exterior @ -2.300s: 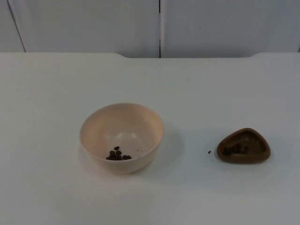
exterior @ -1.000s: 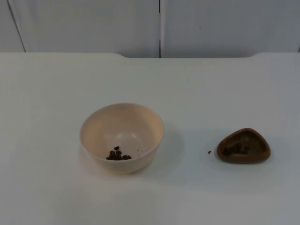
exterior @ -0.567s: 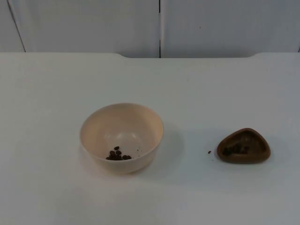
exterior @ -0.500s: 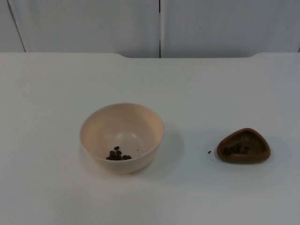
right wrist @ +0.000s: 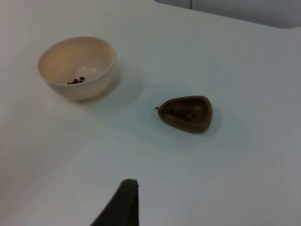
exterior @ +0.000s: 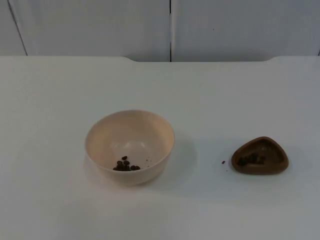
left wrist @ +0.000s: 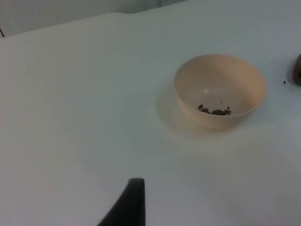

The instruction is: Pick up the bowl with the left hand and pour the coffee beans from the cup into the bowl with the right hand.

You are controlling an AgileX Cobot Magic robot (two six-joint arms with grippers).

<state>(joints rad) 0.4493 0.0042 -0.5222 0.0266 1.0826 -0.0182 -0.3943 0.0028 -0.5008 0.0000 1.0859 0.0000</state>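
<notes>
We see a cream bowl (exterior: 129, 146) standing upright on the white bench (exterior: 60, 100), left of the bench's middle and toward its near edge. A small cluster of coffee beans (exterior: 125, 164) lies on the bowl's floor, against the near wall; a few dark crumbs sit next to them. The same bowl (left wrist: 219, 90) with its beans (left wrist: 214, 110) shows in the left wrist view, resting on the bench surface with nothing touching it.

Well apart to the right, a brown rounded-triangle cup (exterior: 259, 155) sits on the bench, upright, with more beans (exterior: 251, 160) inside. One loose bean (exterior: 223, 162) lies on the bench just beside the cup, on the side facing the bowl. The right wrist view gives both: bowl (right wrist: 77, 67), cup (right wrist: 186, 113), stray bean (right wrist: 156, 108) next to the cup.

We note a grey partition wall (exterior: 100, 25) along the bench's far edge.

Left gripper: one black fingertip (left wrist: 128, 205) over bare bench, well apart from the bowl; how far its fingers are open we cannot tell. Right gripper: one black fingertip (right wrist: 121, 205) over bare bench, apart from the cup; its fingers we cannot tell either. Neither holds anything that we can see.
</notes>
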